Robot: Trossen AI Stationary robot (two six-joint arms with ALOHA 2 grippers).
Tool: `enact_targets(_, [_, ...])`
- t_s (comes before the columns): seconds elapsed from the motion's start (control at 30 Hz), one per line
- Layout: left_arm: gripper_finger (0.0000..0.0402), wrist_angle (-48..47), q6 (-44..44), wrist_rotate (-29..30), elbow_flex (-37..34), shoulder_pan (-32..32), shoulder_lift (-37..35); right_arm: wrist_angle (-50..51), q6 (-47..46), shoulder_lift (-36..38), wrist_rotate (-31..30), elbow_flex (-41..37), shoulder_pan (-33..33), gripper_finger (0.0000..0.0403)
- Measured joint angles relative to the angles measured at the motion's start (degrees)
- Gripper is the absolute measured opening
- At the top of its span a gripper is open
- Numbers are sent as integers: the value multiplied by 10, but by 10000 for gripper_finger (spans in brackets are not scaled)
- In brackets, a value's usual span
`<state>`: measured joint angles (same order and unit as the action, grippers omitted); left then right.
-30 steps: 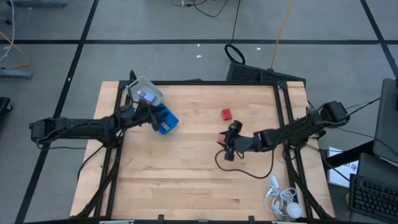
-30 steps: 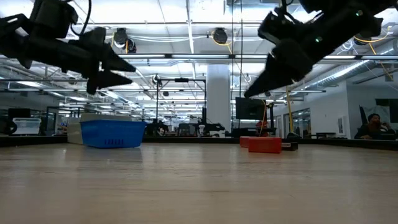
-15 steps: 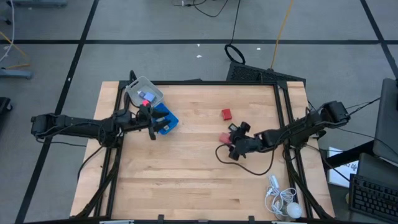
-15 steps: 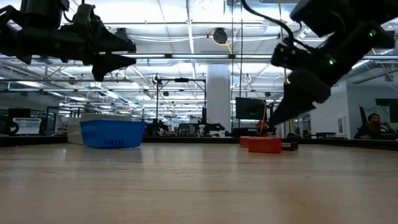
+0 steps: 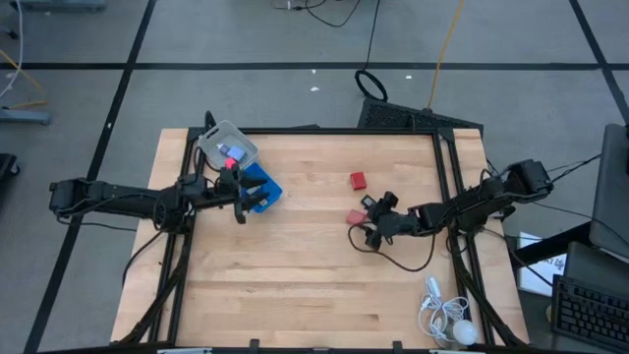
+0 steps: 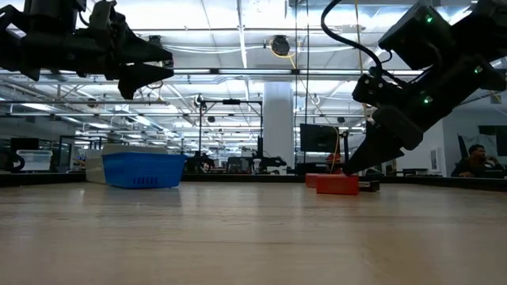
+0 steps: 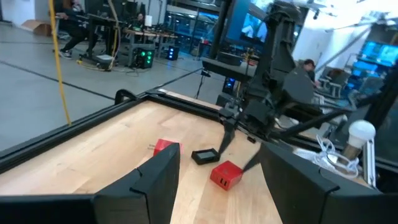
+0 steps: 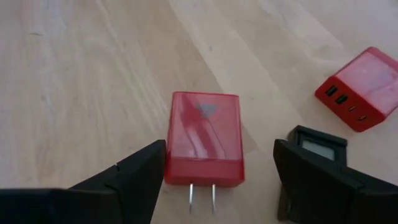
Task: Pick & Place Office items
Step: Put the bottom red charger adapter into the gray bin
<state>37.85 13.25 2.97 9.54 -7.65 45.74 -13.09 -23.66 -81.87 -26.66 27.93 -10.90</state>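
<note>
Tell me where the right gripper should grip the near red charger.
Across its two long flat sides, coming from above. The red charger lies flat with its prongs toward the right gripper, whose open fingers already straddle its width; probably keep clear of the prongs.

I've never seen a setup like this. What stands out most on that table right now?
The right gripper hovers with open fingers right over a red charger with two metal prongs, near the table's middle. A second red charger and a small dark item lie close beside it. On the left side, the left gripper hangs open above a blue tray next to a clear plastic box.
</note>
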Motion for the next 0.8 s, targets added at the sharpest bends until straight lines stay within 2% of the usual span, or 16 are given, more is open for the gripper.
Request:
enact_targets(0.43, [225,30,-26,0,0,26,0,-43,18,-29,15,-18,1,283])
enact_targets(0.6, [225,30,-26,0,0,26,0,-98,23,-60,58,-18,5,283])
enact_targets(0.8, [225,28,-25,1,0,26,0,-103,34,-61,59,-17,11,283])
